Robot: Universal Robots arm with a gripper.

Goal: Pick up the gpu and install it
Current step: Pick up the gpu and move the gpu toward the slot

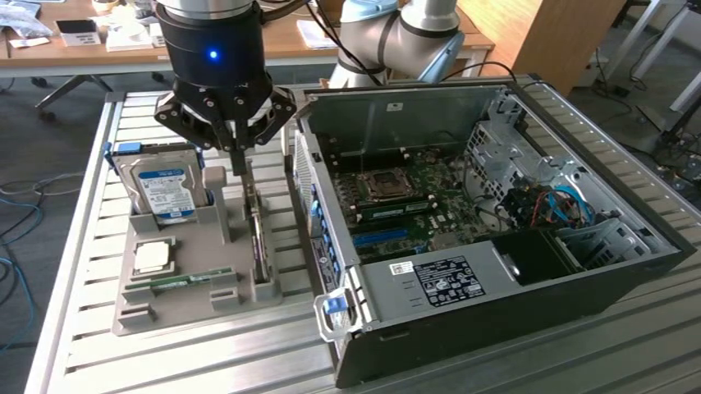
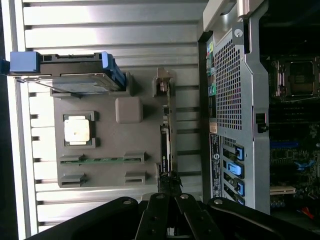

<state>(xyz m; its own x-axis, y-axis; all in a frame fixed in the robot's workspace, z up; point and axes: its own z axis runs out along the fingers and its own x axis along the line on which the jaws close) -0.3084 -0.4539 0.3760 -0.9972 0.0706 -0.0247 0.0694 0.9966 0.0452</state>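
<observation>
The gpu is a thin dark card standing on edge in a slot of the grey holder, beside the open computer case. My gripper hangs straight above the card's far end, its fingers drawn together above the card's upper edge. In the wrist view the gpu runs as a narrow strip along the holder, and its near end sits beneath the closed fingers of my gripper. The card still rests in its slot.
The holder also carries a silver hard drive with blue clips, a square processor chip and a green memory stick. The case lies open with its motherboard exposed. Everything rests on a slatted metal table.
</observation>
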